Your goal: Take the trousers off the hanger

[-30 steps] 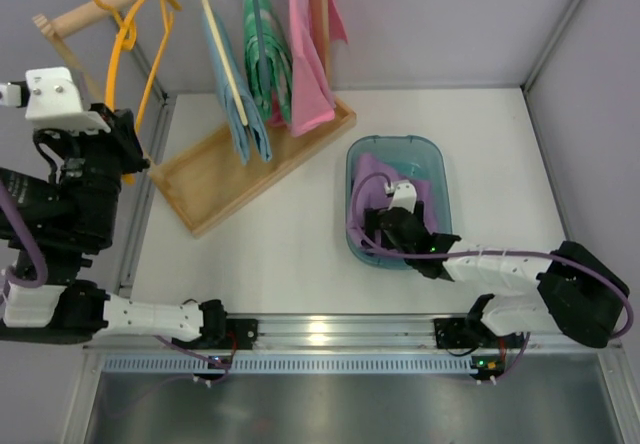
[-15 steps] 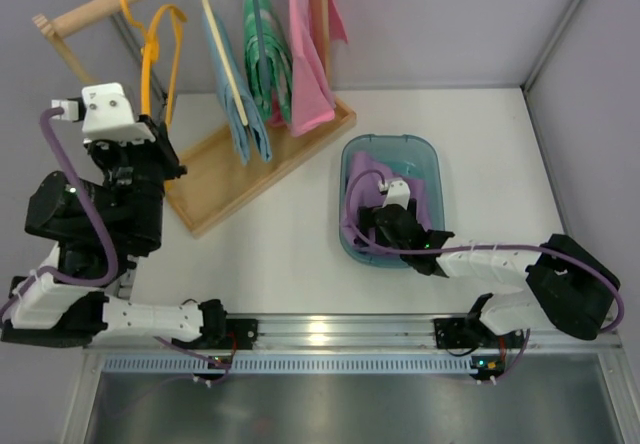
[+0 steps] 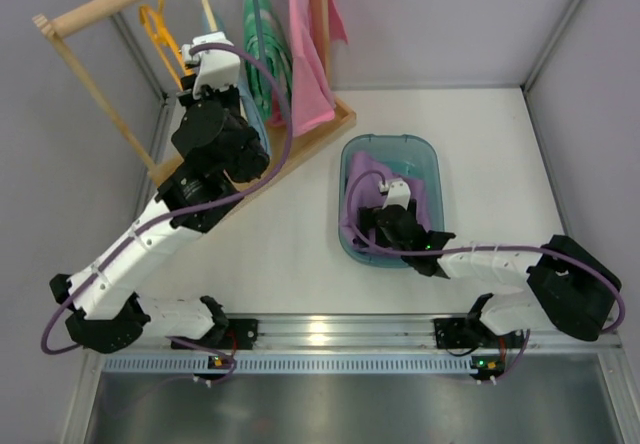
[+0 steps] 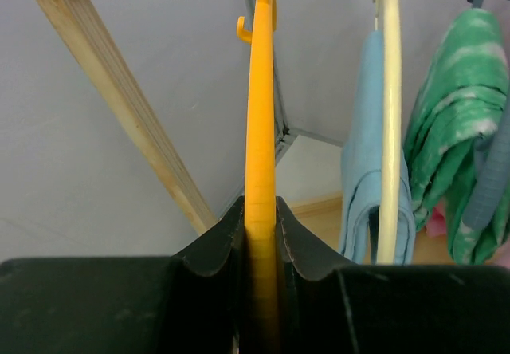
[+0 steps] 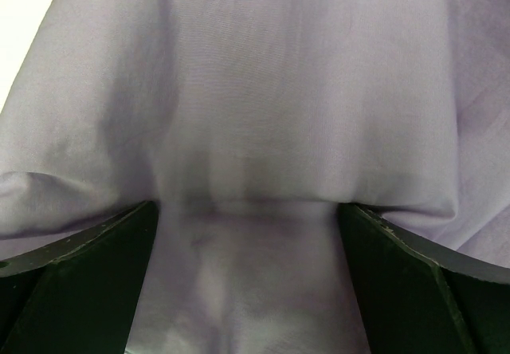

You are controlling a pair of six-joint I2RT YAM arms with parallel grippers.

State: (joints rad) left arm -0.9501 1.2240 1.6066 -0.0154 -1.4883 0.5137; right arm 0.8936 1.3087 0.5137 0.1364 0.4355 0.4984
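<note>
Late stage. Trousers (image 3: 364,178) off hanger (image 4: 260,123), lying crumpled in teal bin (image 3: 433,150) on table (image 3: 290,244), under right hand (image 5: 251,278); its fingers spread wide, nothing gripped. Left hand (image 4: 260,212) clenched on bare hanger, hook up by wooden rail (image 3: 118,0). Next, likely: seat hook over rail, unclench left, lift right clear of cloth.

I work in a lab test cell, not a home. I'm bolted to an aluminium rail (image 3: 340,326) at the edge of a bare white table (image 3: 280,234), boxed in by plain grey panels (image 3: 440,24) on metal posts (image 3: 560,29). A small wooden rack (image 3: 100,9) and a plastic tub (image 3: 392,140) stand on it, and purple cables (image 3: 287,114) loop loose.
</note>
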